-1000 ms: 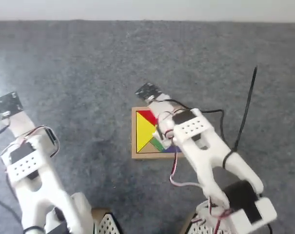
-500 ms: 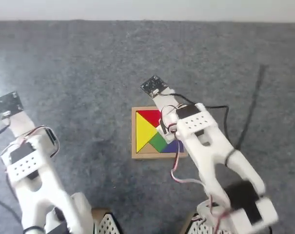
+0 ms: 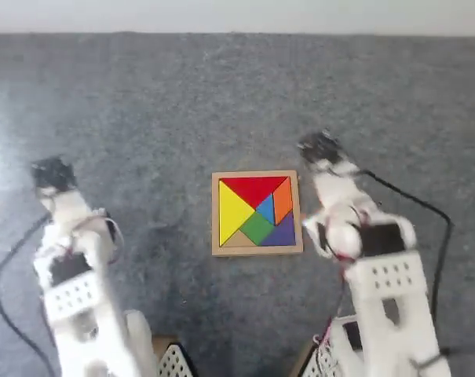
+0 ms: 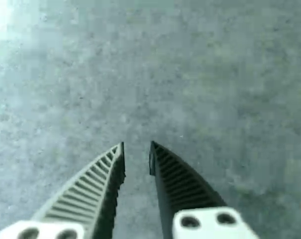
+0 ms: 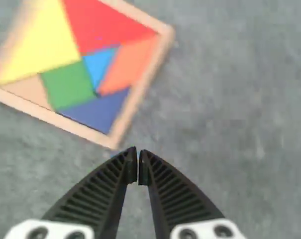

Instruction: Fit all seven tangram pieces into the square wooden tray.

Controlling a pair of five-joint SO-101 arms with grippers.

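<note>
In the high view, the square wooden tray (image 3: 216, 212) lies in the middle of the grey counter (image 3: 143, 118). It holds seven coloured pieces, among them the red triangle (image 3: 254, 188), yellow triangle (image 3: 233, 212) and purple piece (image 3: 282, 233), so by my count the task looks complete. The right arm (image 3: 378, 263) stands just beside the tray's right edge, and the left arm (image 3: 72, 267) is well apart from it. The risk I see lies with the right arm: a low swing across the tray could shove it along the counter or catch its rim.

In the left wrist view, the left pincer (image 4: 137, 148) is slightly released and grasps nothing, with bare counter beneath it. It seems to pose little danger.

In the right wrist view, the right pincer (image 5: 138, 153) is clenched on nothing, its tips close to the tray's nearest corner. The orange piece (image 5: 128, 63) and green square (image 5: 68, 83) appear seated, though I cannot tell whether every piece sits flush. A dip or forward nudge here could knock that corner, tilt the tray and pop pieces loose.
</note>
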